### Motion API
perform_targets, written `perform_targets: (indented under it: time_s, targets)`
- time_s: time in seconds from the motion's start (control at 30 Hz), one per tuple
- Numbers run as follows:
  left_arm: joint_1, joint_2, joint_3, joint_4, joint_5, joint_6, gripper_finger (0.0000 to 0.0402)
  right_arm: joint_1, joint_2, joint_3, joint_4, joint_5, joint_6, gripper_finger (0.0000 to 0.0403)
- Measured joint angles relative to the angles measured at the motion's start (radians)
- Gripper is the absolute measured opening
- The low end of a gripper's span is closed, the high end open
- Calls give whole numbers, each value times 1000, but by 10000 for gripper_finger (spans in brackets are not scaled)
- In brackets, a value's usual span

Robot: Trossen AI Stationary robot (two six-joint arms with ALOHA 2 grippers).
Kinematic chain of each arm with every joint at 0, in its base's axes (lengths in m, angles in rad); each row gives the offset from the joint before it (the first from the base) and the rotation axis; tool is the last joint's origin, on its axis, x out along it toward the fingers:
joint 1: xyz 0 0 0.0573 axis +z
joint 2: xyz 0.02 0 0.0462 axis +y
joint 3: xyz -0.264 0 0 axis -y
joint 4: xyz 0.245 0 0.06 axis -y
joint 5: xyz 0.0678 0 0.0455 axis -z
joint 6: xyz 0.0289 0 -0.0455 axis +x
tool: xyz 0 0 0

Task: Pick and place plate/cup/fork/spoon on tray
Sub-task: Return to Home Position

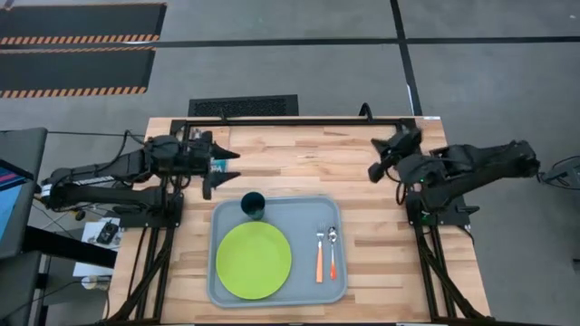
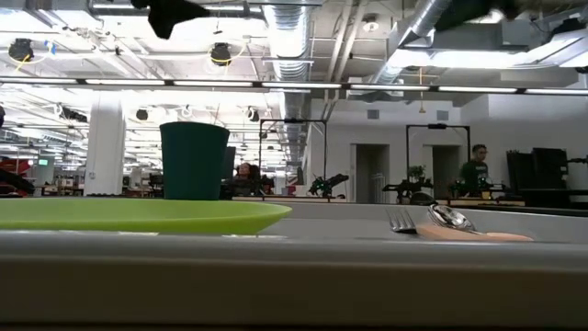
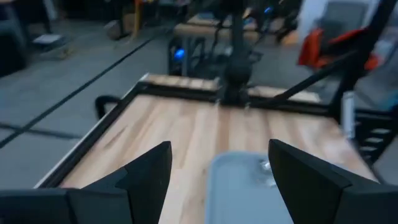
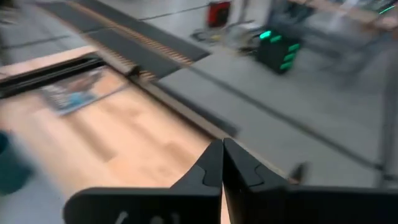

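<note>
Looks like everything's on the tray (image 1: 308, 210) already: plate (image 1: 254, 261) near-left corner, cup (image 1: 253, 205) far-left, fork (image 1: 319, 254) and spoon (image 1: 333, 249) along the right edge. Homing step, I'd say. Left pincer (image 3: 217, 155) hangs released by the desk's far-left corner, right pincer (image 4: 222, 146) clenched empty far-right. They just need tucking away.

The tray (image 1: 299, 217) lies on the bench (image 1: 381, 181), at its near middle. In it the plate (image 1: 254, 260) sits left with the cup (image 1: 253, 205) just behind it. The fork (image 1: 319, 254) lies right of the plate, just left of the spoon (image 1: 333, 251).
</note>
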Motion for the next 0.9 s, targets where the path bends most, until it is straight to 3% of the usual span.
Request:
perform_targets:
  time_s: [0.17,0.27,0.37,0.6,0.9]
  targets:
    - [125,-87,-67,103,113,-40,257,-66,-133,-329,490,-230,-157,28]
    - [221,-165,-112,115,198,-75,257,-123,-176,-457,708,-338,-203,25]
    - [299,-258,-171,118,269,-80,257,-175,-201,-529,796,-412,-212,20]
    - [412,-459,-346,124,287,-124,257,-238,-210,-637,947,-547,-208,22]
    - [433,-601,-550,221,307,-246,257,-243,-172,-846,1268,-564,-168,24]
